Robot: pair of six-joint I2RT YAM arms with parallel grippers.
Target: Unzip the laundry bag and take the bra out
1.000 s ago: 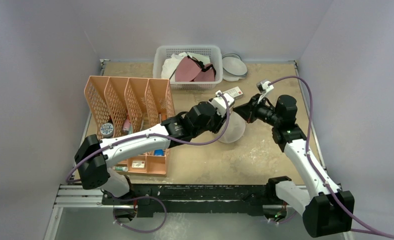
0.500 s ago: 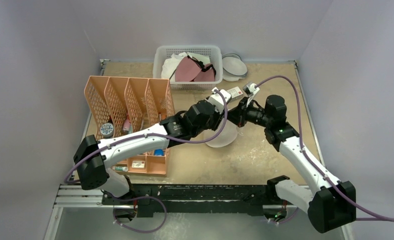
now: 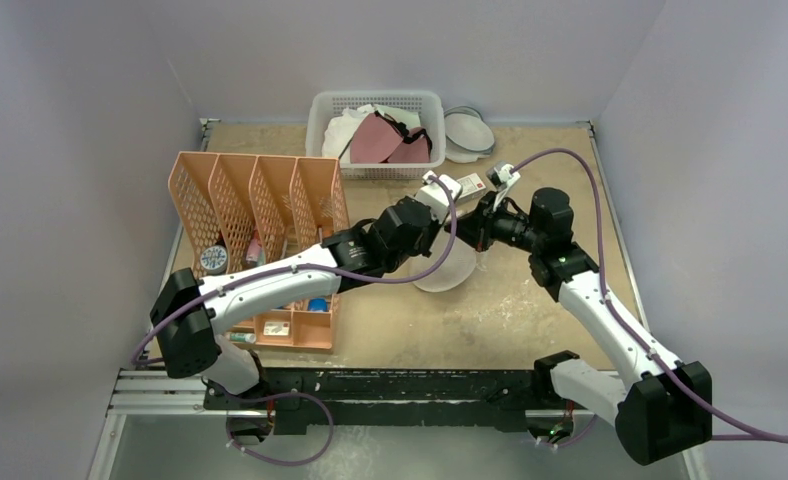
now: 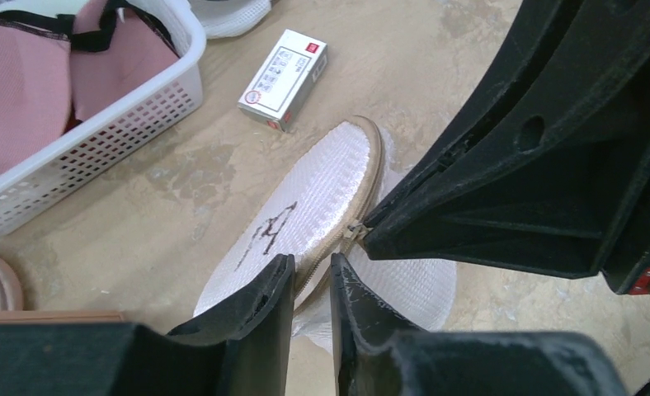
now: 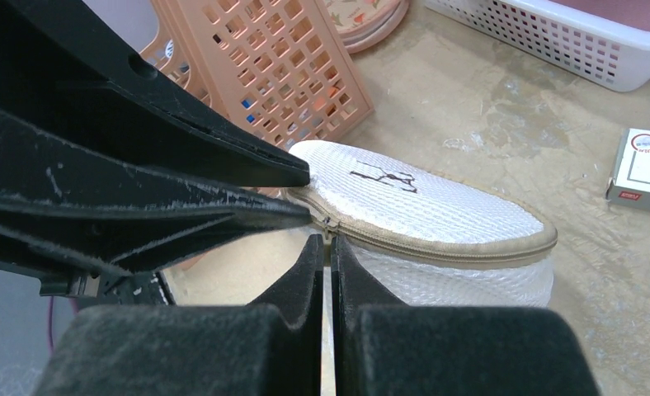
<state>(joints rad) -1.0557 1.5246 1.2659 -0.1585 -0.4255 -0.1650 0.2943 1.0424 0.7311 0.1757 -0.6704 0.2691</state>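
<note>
Here, scene: two robot arms are meeting over a tan table (image 3: 530, 330) near the middle of the overhead view.
Laundry bag: the white mesh laundry bag (image 3: 452, 268) is held up in the air at the centre of the overhead view. It is hanging dome side down with its flat, black-marked face up, and the zip is showing closed along the visible rim.
Left gripper: the left gripper (image 4: 309, 276) is reaching in from the left of that view. Its fingers are standing a narrow gap apart and clamping the bag's rim, one on the flat face and one under the zip.
Right gripper: the right gripper (image 5: 326, 247) is reaching in from the right. Its fingers are squeezing almost together and pinching the zip pull (image 5: 329, 223), just beside the left gripper's tips.
Surroundings: a white basket (image 3: 375, 97) holding rose-coloured cups is sitting at the top centre. A small box (image 4: 283, 79) is lying between the basket and the bag, and an orange file rack (image 3: 255, 200) is standing at the left.
</note>
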